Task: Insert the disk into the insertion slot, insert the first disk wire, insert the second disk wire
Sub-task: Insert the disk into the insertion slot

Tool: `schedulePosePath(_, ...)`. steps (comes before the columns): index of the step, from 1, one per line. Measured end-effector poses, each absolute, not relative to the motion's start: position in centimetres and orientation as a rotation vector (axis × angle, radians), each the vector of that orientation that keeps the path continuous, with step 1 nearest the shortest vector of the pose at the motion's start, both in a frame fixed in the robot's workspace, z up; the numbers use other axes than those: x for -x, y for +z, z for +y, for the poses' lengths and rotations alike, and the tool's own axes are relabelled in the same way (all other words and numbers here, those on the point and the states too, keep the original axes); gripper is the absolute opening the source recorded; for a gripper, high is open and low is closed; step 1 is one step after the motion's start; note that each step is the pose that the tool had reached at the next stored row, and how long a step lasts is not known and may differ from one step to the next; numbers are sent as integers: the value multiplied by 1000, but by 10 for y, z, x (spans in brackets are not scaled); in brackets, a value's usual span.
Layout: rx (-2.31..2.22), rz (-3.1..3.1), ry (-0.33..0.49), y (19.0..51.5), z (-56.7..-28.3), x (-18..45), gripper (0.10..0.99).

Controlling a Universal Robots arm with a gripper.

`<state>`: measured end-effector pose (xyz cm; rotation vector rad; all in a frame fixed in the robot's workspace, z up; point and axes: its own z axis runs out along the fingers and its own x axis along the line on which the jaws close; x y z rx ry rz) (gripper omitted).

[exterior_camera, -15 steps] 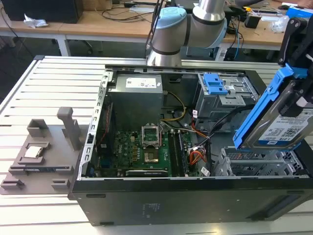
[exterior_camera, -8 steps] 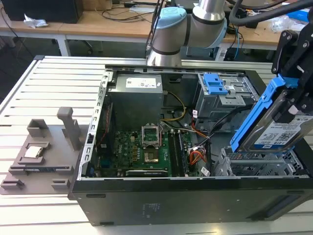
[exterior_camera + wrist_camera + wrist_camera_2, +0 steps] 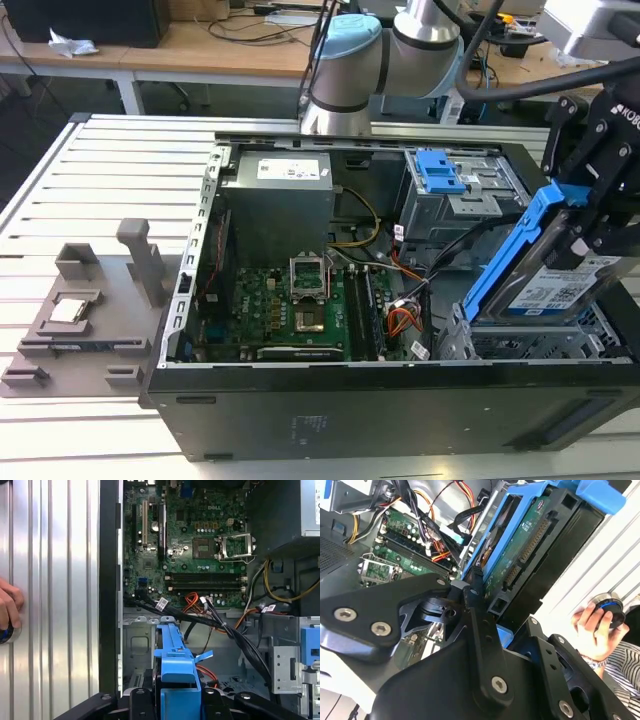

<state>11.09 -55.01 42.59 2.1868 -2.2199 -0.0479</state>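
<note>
Ribbed counter, open case: gripper clamps the disk tilted over the insertion slot; step one, likely needs levelling.

My gripper has the disk pinched by its bright blue frame, w/ a black finger on each side. Behind the disk is the silver drive cage of the open PC case. Past that lies the green mobo w/ its CPU socket & RAM slots. Black cables & orange wires cross near the cage. Yellow wires run by the grey PSU. A blue latch sits beside the cage. Outside the case, on the ribbed metal table, a person's hand rests on a round knob.
</note>
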Motion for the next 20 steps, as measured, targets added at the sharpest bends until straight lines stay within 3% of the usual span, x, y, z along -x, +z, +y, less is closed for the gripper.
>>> schedulePosePath(12, -2187, -2220, -48, 391, -550, -111, 365)
schedulePosePath(20, -2186, -2220, -47, 390, -550, -111, 373)
